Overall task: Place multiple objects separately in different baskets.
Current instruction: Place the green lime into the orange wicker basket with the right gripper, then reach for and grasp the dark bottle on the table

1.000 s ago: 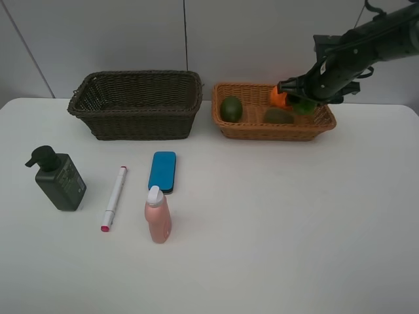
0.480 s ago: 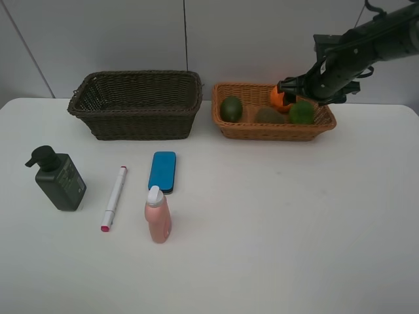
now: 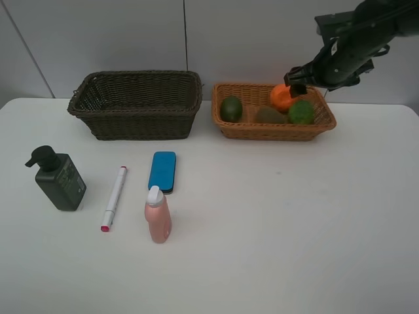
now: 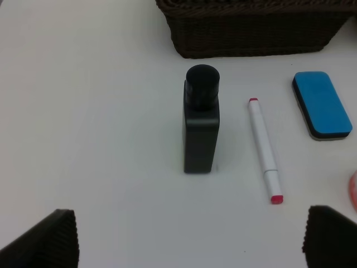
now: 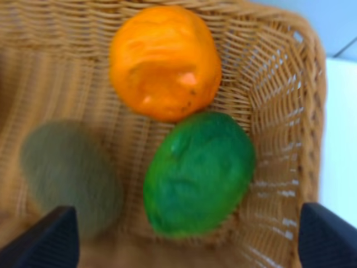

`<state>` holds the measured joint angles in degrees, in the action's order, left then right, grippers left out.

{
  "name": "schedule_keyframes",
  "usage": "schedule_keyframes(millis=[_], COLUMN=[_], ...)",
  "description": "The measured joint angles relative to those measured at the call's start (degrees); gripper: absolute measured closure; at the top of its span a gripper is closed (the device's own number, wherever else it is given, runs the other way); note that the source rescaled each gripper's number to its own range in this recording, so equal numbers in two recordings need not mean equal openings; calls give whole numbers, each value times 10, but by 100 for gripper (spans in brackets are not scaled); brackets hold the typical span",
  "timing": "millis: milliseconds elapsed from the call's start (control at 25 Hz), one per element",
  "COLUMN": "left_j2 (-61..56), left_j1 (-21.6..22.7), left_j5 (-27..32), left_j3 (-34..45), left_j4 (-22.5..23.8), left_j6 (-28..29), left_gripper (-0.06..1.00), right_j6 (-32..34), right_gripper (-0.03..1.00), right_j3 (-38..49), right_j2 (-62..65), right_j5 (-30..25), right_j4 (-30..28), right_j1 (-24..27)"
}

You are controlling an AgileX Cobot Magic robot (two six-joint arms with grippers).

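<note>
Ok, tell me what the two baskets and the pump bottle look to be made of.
Dark brown basket: woven wicker or rattan, matte; the plaited strands show. Light tan basket: same weave, paler, with open gaps in the wall. Pump bottle: probably plastic, dark, smooth and dull.

The shallow light tan wicker basket [image 3: 275, 132] holds a dark green fruit [image 3: 230, 108], a brown kiwi [image 3: 268, 116], an orange [image 3: 283, 97] and a bright green fruit [image 3: 301, 112] touching the orange. Beside it stands the deeper dark brown wicker basket [image 3: 134, 121]. In front of that one stand a dark green pump bottle [image 3: 59, 178] and a pink bottle with white cap [image 3: 158, 216], both upright, and between them lie a white marker [image 3: 114, 197] and a blue eraser block [image 3: 162, 171].
</note>
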<state>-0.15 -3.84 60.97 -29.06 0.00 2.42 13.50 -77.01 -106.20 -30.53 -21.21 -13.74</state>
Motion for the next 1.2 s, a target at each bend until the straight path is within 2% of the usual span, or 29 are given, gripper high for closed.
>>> schedule_keyframes(millis=[120, 240, 400, 560, 680, 1200], left_j2=[0, 0, 0, 0, 0, 0], left_j1=[0, 0, 0, 0, 0, 0], left_j5=[0, 0, 0, 0, 0, 0], left_j3=[0, 0, 0, 0, 0, 0], left_j4=[0, 0, 0, 0, 0, 0], left_j6=[0, 0, 0, 0, 0, 0], left_gripper=[-6, -6, -6, -6, -6, -6], right_j6=[-82, -135, -155, -181, -198, -199], right_gripper=[-3, -3, -3, -3, -3, -3], right_j3=[0, 0, 0, 5, 42, 271], right_j2=[42, 84, 138, 190, 241, 558], right_j5=[-72, -144, -237, -312, -329, -344], right_j4=[14, 67, 136, 167, 169, 164], right_j1=[-16, -22, -25, -25, -25, -25])
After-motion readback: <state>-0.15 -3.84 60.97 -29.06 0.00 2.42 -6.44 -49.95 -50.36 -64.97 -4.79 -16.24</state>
